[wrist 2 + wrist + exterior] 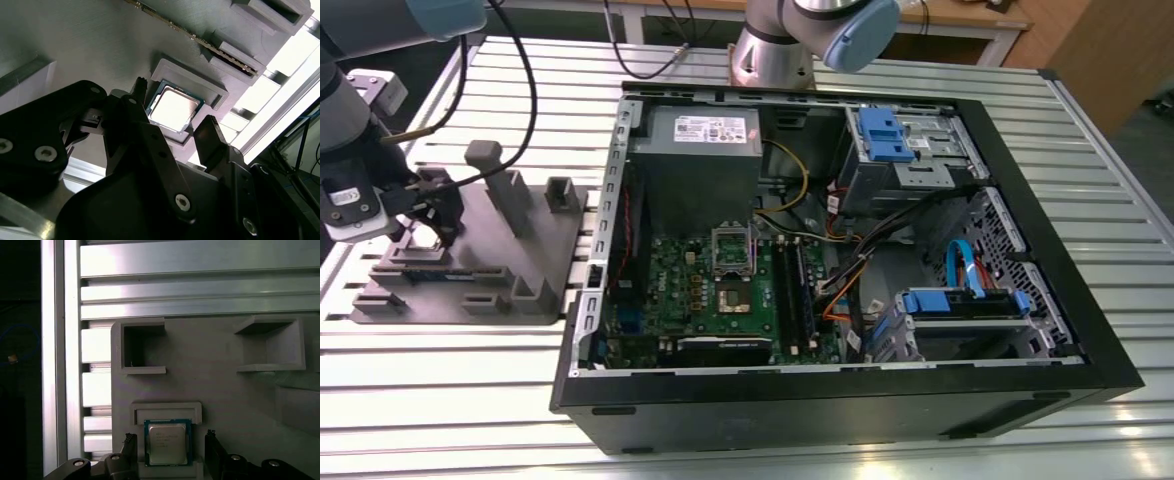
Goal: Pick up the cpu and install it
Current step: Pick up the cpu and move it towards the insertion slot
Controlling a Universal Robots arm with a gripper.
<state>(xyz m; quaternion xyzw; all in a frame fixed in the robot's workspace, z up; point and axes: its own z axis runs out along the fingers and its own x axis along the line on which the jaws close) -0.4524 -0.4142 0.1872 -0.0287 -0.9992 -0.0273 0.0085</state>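
Black two-finger gripper [175,102] hangs open and empty over the grey plastic parts holder [547,250], a finger on each side of the small square silvery-topped cpu [168,442], apart from it. That cpu lies flat in the holder's shallow rimmed pocket, outside the open black computer case [854,400].

1. Exterior view: bright, even light; desk [454,400] slats shine pale, computer case [854,405] interior dim.
2. Second wrist view: cpu [174,109] top glares white; jaws in dark shadow.
3. First wrist view: desk slats washed out, one edge black.
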